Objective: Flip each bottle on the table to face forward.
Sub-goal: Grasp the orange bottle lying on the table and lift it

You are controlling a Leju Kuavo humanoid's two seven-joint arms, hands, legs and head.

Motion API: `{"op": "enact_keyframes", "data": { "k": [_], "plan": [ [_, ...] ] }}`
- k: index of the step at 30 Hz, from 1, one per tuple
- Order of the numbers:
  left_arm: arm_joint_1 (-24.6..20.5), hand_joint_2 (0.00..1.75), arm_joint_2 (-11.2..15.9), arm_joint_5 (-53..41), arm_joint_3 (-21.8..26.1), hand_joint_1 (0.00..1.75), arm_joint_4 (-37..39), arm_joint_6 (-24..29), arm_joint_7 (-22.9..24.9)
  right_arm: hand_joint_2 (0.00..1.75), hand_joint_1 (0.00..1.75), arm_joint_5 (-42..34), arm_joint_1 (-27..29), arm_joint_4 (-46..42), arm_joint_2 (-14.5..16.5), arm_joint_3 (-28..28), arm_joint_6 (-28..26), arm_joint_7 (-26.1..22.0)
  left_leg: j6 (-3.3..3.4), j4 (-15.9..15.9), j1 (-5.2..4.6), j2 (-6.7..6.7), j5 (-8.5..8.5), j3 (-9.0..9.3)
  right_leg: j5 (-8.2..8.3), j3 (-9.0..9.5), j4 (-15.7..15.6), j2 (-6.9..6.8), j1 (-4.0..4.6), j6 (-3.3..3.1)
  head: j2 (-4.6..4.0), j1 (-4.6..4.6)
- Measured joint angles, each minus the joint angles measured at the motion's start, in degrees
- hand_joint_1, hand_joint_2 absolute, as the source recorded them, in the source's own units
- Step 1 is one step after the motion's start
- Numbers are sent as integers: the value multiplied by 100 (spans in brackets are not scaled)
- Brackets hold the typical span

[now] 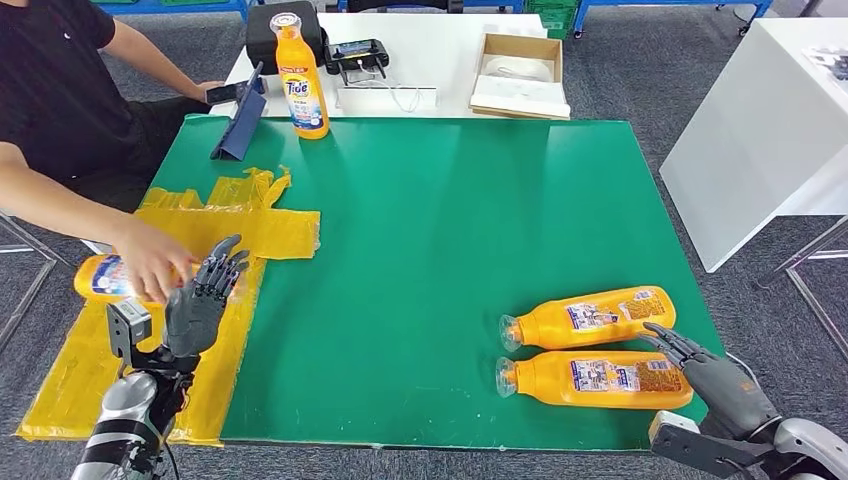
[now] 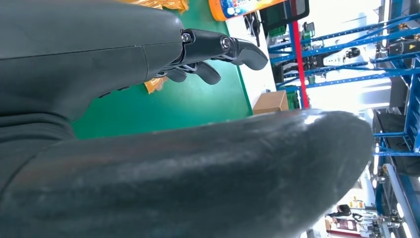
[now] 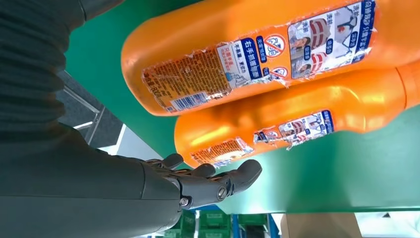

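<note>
Bottles (image 1: 590, 347) near table's (image 1: 450, 230) near-right edge.

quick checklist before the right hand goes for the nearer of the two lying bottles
1. Right hand free: ok, fingers apart, holding nothing.
2. Target reachable: ok, nearer bottle lies on its side just beside the hand, base end toward it.
3. Side showing: not ok, the fine-print back label faces up.
4. Room to roll: not ok, farther bottle lies right alongside, nearly touching.
5. Left side safe: not ok, a person's hand holds a bottle right by the left hand.
6. Upright Tide bottle: ok, front faces the camera.
</note>
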Motion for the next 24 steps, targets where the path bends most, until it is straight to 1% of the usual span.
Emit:
{"op": "enact_keyframes", "data": {
  "k": [4, 10, 13, 15, 17, 21, 24],
  "plan": [
    [0, 0, -1, 50, 1, 0, -1, 25, 3, 175, 0, -152, 86, -26, -103, 2, 112, 59, 0, 0, 0, -4, 0, -1, 0, 0, 0, 0, 0, 0, 0, 0],
    [-10, 0, -1, 138, 4, 0, 3, 32, 7, 175, 0, -543, 433, -291, -582, 0, 297, 399, 1, 1, 0, -4, -1, -4, 0, -2, 0, -1, 0, 0, 0, 0],
    [-12, 0, -1, 149, 4, 0, 3, 32, 9, 175, 0, -292, 529, -332, -712, 7, 154, 519, 2, 0, 0, -1, -2, -4, 0, -2, 0, 0, 0, 0, 0, 1],
    [-6, 0, -1, 151, 3, 0, 3, 33, 14, 175, 0, 103, 505, -300, -677, 37, -68, 526, 2, 0, 0, 2, -2, -4, 0, -3, 0, 1, 1, 0, 0, 1],
    [-2, 0, -1, 151, 2, 0, 3, 33, 19, 175, 0, 320, 470, -266, -629, 66, -190, 519, 2, 0, 1, 4, -2, -3, 0, -3, 0, 2, 1, 0, 0, 2],
    [0, 0, -2, 151, 2, 0, 3, 31, 25, 175, 0, 400, 440, -230, -584, 90, -236, 516, 2, 0, 1, 5, -1, -2, 0, -3, 0, 3, 1, 0, 0, 2],
    [4, 0, -9, 158, 2, 0, 3, 16, 38, 175, 0, 532, 317, -64, -404, 216, -306, 512, 1, 0, 1, 1, 0, -3, 0, -3, 0, 2, 1, 0, 0, -1]
  ]
}}
